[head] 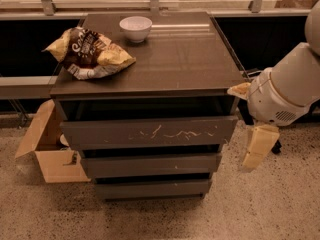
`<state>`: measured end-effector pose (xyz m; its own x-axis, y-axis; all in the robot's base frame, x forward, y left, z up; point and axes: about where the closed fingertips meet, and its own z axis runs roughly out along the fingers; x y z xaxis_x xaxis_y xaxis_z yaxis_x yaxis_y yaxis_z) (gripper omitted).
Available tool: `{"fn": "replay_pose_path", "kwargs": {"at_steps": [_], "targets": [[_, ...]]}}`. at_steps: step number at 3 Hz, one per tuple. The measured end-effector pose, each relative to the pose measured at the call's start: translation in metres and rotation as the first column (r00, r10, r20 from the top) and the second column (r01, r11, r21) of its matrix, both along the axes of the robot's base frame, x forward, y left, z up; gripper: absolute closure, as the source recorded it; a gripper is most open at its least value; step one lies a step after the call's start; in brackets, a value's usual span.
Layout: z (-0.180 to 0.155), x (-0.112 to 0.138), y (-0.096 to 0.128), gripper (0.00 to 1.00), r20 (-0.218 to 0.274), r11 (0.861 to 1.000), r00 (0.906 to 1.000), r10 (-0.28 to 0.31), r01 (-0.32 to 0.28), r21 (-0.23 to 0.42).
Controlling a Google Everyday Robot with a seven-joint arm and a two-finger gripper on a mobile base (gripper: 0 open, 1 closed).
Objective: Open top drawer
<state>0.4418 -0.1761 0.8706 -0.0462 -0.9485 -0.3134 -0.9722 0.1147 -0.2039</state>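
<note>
The top drawer (150, 132) is the wide dark grey-brown front streaked with pale scratches, just under the cabinet top (190, 59). A dark gap shows between its upper edge and the cabinet top. My arm's white rounded body (280, 96) comes in from the right, level with the cabinet's right side. My cream-coloured gripper (259, 148) hangs below it, pointing down toward the floor. It is just right of the drawer's right end and does not touch it.
A chip bag (90, 52) and a white bowl (135, 28) sit on the cabinet top. Two smaller drawer fronts (150, 165) lie below the top drawer. An open cardboard box (47, 149) stands on the floor at the left. A window rail runs behind.
</note>
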Motion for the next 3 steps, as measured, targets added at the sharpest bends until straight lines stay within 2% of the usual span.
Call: {"fn": "replay_pose_path", "kwargs": {"at_steps": [1, 2, 3], "targets": [[0.0, 0.0, 0.0, 0.0, 0.0, 1.0, 1.0, -0.001, 0.001, -0.001], [-0.032, 0.006, 0.004, 0.0, -0.034, 1.0, 0.9994, 0.012, -0.012, -0.016], [-0.106, 0.013, 0.012, 0.0, -0.057, 0.997, 0.997, 0.052, -0.055, -0.05]]}}
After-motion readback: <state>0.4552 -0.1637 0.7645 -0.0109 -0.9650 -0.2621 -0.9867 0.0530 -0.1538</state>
